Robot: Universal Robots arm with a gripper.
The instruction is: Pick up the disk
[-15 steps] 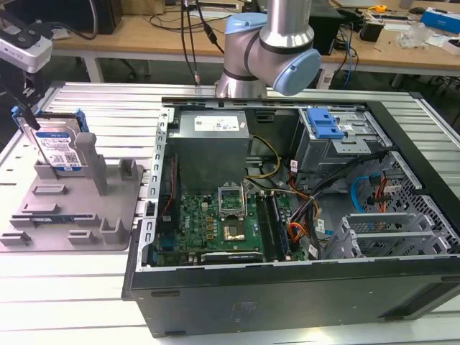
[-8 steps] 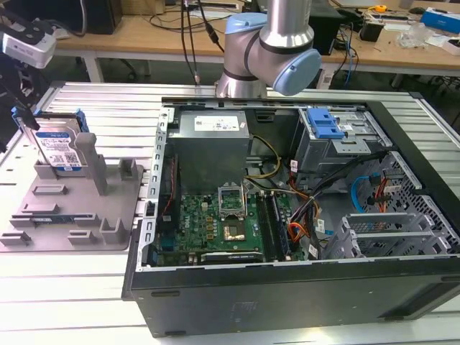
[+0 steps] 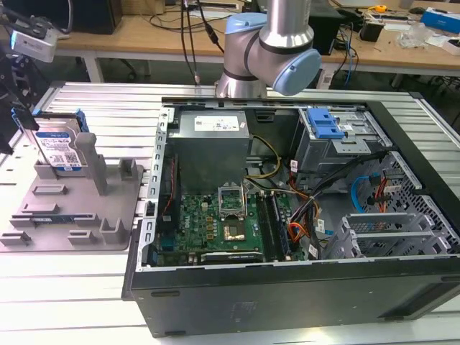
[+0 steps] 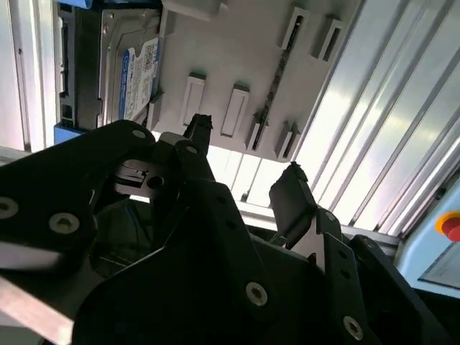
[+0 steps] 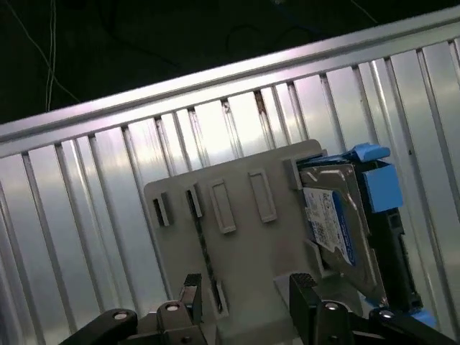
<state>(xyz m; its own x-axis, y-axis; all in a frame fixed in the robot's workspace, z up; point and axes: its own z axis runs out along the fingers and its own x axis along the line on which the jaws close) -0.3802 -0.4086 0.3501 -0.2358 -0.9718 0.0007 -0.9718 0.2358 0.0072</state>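
Observation:
The disk (image 3: pixel 59 147) is a silver hard drive with a white-and-blue label and blue side rails. It stands on edge at the back of the grey fixture (image 3: pixel 72 208), at the exterior view's left. My gripper (image 3: pixel 21 115) hovers just above and to the left of it. In both wrist views the black fingers stand apart with nothing between them, so the gripper (image 4: pixel 246 151) is open. Past the fingertips lie the fixture (image 5: pixel 230 237) and, off to one side, the disk (image 5: pixel 334 223). The second wrist view shows the disk's label (image 4: pixel 140 72) beside the fixture (image 4: pixel 237 50).
An open computer case (image 3: pixel 287 287) lies on the ribbed metal table (image 3: pixel 65 295), right of the fixture, with a blue drive-bay latch (image 3: pixel 323 122) inside. The arm's shoulder (image 3: pixel 277 43) rises behind the case. Upright grey posts (image 3: pixel 93 162) stand close to the disk.

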